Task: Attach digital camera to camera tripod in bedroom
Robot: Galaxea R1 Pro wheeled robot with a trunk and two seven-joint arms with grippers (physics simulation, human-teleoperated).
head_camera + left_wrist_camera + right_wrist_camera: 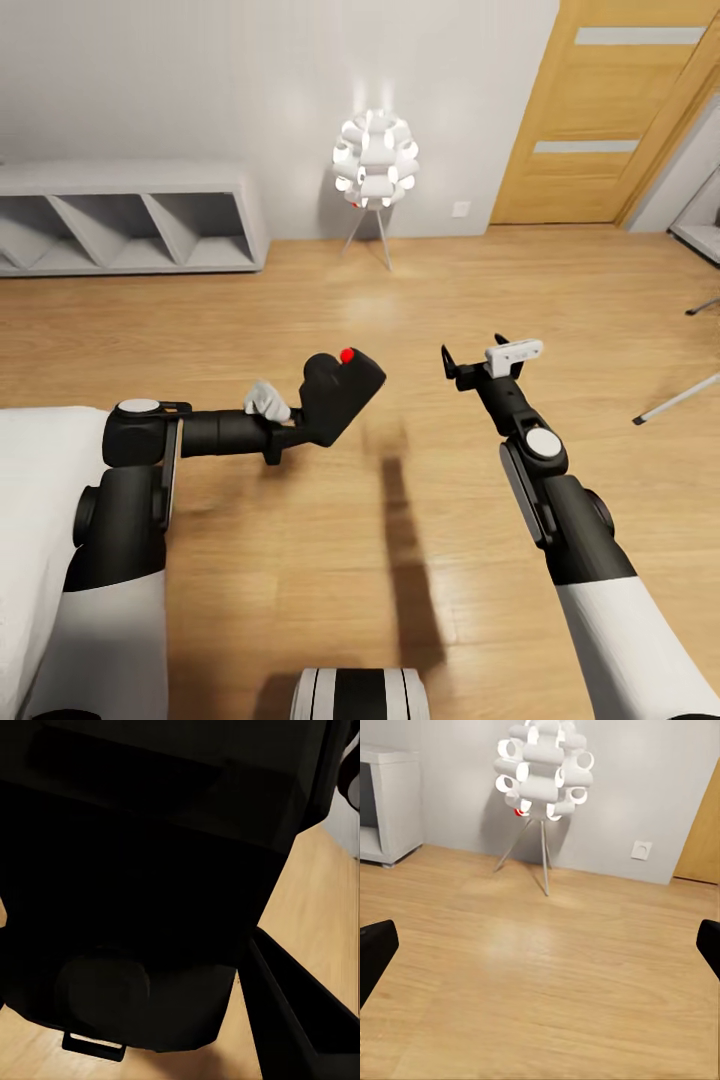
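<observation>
Grey wall (200,80), wood plank floor (300,300), white cube shelves (130,220), lit ball-cluster lamp (376,160), oak door (610,110).

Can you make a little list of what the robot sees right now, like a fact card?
Place: room with wood plank floor and grey wall
Left gripper: shut on the digital camera, held up above the floor
Camera button: red, on top
Right gripper: open, holding nothing
Camera tripod: silver legs with black feet, at the right edge of the head view
Lamp: white ball-cluster lamp on thin legs by the wall
Shelves: white cube shelves on the left
Door: oak door on the right
Camera on tripod: not yet
</observation>
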